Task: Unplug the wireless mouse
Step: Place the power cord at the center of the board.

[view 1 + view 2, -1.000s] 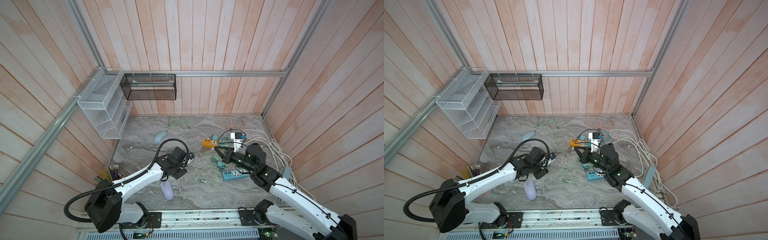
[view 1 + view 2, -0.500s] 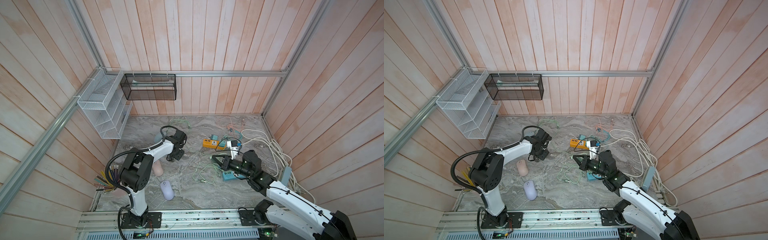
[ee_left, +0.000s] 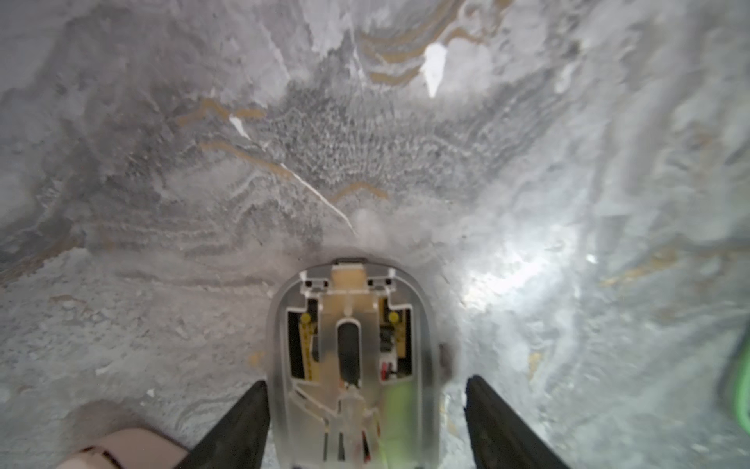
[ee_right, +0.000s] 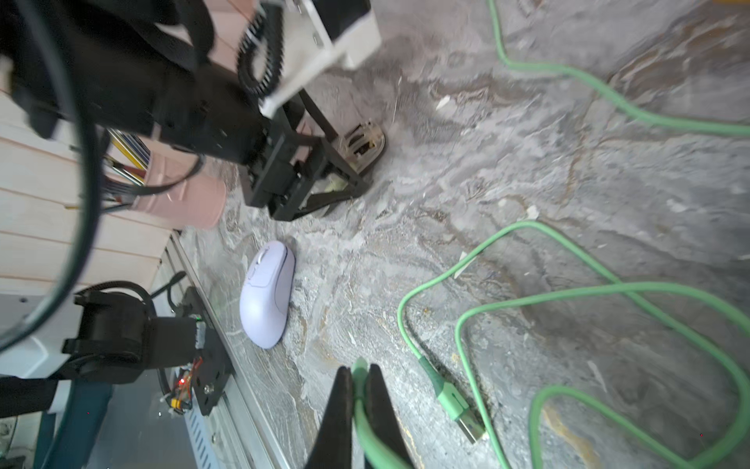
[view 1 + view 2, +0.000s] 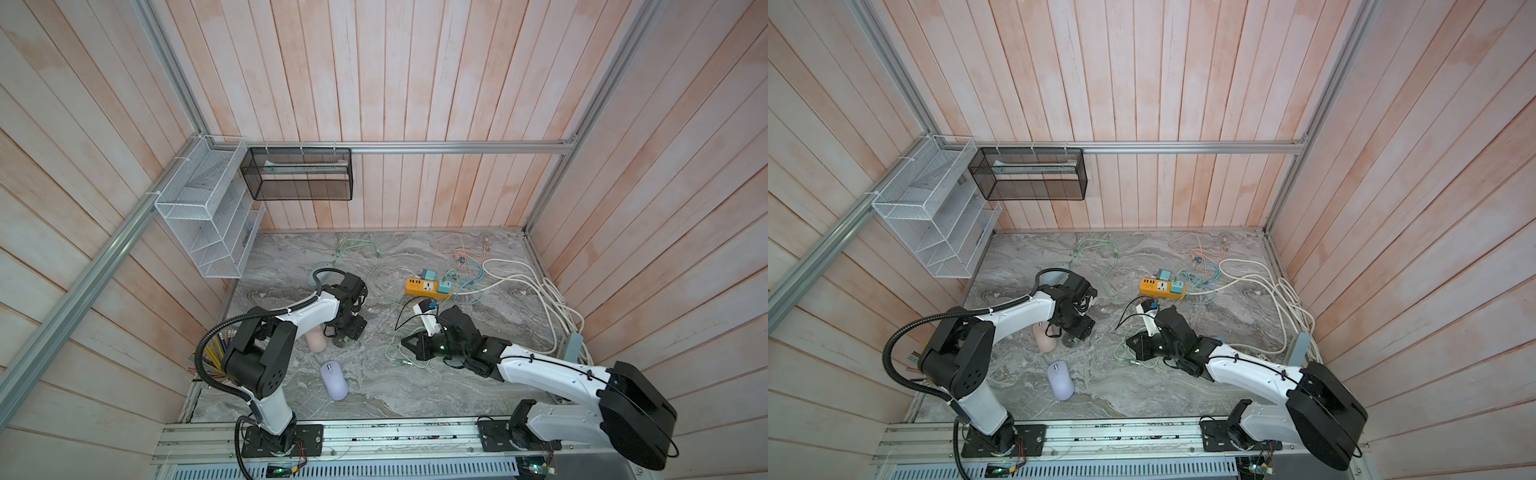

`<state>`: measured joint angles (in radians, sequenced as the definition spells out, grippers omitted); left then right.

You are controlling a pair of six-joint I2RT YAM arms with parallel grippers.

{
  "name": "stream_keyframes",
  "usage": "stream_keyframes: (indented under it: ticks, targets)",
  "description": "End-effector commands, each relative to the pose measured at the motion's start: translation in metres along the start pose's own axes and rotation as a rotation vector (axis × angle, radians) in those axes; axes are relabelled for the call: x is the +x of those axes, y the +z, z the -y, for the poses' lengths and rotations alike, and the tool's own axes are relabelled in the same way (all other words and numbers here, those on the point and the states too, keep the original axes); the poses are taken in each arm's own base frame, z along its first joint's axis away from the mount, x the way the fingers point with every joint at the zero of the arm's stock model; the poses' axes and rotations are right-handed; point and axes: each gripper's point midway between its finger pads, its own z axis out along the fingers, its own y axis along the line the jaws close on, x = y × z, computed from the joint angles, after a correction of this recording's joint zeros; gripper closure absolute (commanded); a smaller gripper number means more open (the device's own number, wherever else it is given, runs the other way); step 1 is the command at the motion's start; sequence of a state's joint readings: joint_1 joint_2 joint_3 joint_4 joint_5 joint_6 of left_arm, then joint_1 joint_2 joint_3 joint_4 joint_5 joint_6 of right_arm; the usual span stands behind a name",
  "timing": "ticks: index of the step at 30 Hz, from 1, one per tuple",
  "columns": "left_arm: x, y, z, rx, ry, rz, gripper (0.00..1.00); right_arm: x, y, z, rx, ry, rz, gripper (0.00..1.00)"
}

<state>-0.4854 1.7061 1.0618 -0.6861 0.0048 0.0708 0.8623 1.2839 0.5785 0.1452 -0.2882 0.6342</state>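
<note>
A clear-shelled wireless mouse point(image 3: 351, 325) lies on the marble table point(image 5: 415, 386), small in both top views point(image 5: 341, 341) point(image 5: 1071, 340). My left gripper point(image 3: 365, 381) point(image 5: 345, 332) points down over it and is open. One finger is at the mouse's side and the other stands off it. No cable shows in the mouse's front end. My right gripper point(image 4: 359, 367) point(image 5: 404, 343) is shut on the end of a green cable point(image 4: 507, 308), a hand's width to the right of the mouse.
A lavender mouse point(image 5: 334, 380) point(image 4: 266, 296) and a pink mouse point(image 5: 316, 341) lie near the clear one. A grey mouse point(image 5: 316, 274) sits behind the left arm. An orange power strip point(image 5: 428, 287), coloured cables and white cords point(image 5: 540, 299) fill the back right. A loose green USB plug point(image 4: 458, 406) lies beside my right gripper.
The left jaws have widened off the clear mouse. The right gripper has drawn back toward the front left with the green cable shut in it.
</note>
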Motion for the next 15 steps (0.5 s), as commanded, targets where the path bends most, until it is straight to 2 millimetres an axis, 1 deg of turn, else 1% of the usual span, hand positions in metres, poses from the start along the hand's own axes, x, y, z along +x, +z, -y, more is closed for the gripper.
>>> stream_keyframes:
  ticks: [1, 2, 3, 4, 5, 7, 8, 10, 12, 15]
  targets:
    - [-0.026, -0.034, 0.013, 0.066, 0.015, 0.153, 0.19, 0.001, 0.013, 0.008, 0.042, -0.026, -0.024, 0.99]
    - [-0.034, -0.048, 0.014, 0.069, 0.019, 0.207, 0.19, 0.004, 0.017, 0.012, 0.063, -0.03, -0.042, 0.83]
    - [-0.04, -0.059, 0.014, 0.07, 0.025, 0.254, 0.2, 0.006, 0.018, 0.016, 0.09, -0.034, -0.064, 0.74]
    - [-0.047, -0.074, 0.015, 0.071, 0.033, 0.315, 0.2, 0.006, 0.018, 0.018, 0.116, -0.04, -0.085, 0.62]
    - [-0.052, -0.09, 0.015, 0.071, 0.041, 0.377, 0.2, 0.004, 0.015, 0.018, 0.134, -0.048, -0.099, 0.57]
    - [-0.06, -0.118, 0.017, 0.073, 0.055, 0.492, 0.2, -0.001, 0.005, 0.012, 0.147, -0.066, -0.092, 0.49]
    - [-0.062, -0.13, 0.018, 0.078, 0.054, 0.544, 0.2, -0.005, -0.002, 0.009, 0.15, -0.069, -0.077, 0.47]
    - [-0.064, -0.148, 0.023, 0.102, 0.051, 0.623, 0.2, -0.013, -0.017, 0.003, 0.154, -0.063, -0.049, 0.47]
    - [-0.065, -0.16, 0.029, 0.142, 0.046, 0.676, 0.2, -0.019, -0.032, 0.004, 0.188, -0.057, -0.024, 0.47]
    - [-0.065, -0.173, 0.046, 0.253, 0.031, 0.717, 0.21, -0.023, -0.049, 0.011, 0.245, -0.036, -0.017, 0.41]
